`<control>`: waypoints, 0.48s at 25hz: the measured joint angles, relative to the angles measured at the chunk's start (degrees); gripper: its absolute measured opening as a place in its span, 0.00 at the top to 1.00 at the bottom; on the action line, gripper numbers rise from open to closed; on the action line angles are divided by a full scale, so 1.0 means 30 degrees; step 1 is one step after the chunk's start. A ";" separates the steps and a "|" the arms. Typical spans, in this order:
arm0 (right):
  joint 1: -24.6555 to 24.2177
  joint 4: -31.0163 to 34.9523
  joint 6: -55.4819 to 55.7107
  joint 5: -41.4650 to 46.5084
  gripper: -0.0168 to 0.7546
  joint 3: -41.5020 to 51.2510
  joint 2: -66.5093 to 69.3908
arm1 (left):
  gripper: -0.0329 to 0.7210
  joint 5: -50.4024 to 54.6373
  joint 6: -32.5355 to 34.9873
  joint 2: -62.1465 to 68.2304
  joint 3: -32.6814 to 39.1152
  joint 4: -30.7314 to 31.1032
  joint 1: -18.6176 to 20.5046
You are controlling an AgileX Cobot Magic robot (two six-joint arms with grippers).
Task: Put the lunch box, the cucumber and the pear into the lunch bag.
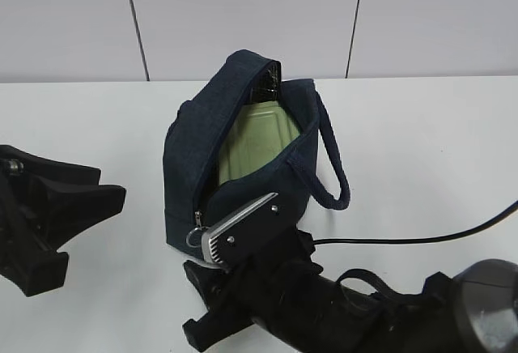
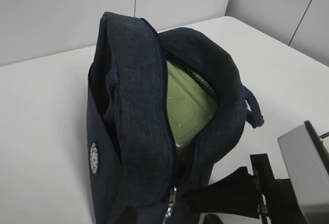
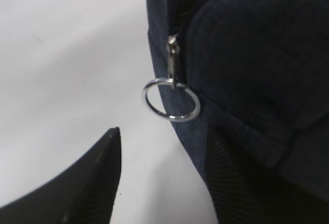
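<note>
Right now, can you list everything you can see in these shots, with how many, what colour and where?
lunch bag: one, dark navy, centre of the table, top zip open
lunch box: one, pale sage-green lid showing, inside the bag
zipper ring pull: one, silver, hanging at the bag's near end
bag handle: one loop in clear view, navy, on the bag's right side
table: one, white, under everything
cable: one, black, running from the right wrist off to the right, above the table
cucumber, pear: not visible
left hand: black, left of the bag, apart from it
right hand: black, open, just below the ring pull
</note>
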 joint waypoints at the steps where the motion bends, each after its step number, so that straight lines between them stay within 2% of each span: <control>1: 0.0000 0.0269 0.0000 -0.0030 0.44 -0.0011 0.0000 | 0.64 0.0000 0.0000 0.0000 0.0000 -0.0016 0.0000; 12: 0.0000 0.0523 0.0000 -0.0427 0.43 -0.0728 0.0331 | 0.64 0.0000 0.0000 0.0000 0.0000 -0.0055 0.0000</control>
